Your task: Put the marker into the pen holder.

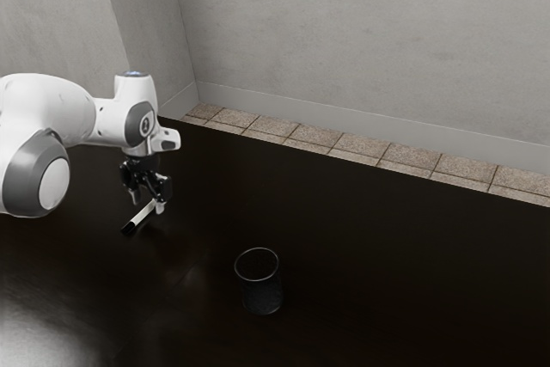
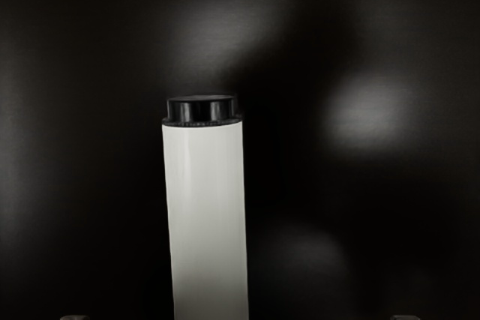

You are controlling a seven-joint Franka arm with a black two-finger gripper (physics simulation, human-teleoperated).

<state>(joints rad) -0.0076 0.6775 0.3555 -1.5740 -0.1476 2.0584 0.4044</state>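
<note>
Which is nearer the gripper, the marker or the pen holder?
The white-bodied marker: it is right by the gripper, while the dark pen holder stands well away.

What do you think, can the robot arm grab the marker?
Probably yes: the end effector looks open and is right by the marker, with nothing seen blocking the way.

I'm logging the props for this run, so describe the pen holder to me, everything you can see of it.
The pen holder is a round, dark cup with a thin, paler rim around an open mouth. Its lower part looks finely speckled, perhaps mesh, though I can't be sure. It stands upright on the dark table, apart from the gripper and the marker. Nothing sticks up above its rim; its inside is too dark to read.
</note>
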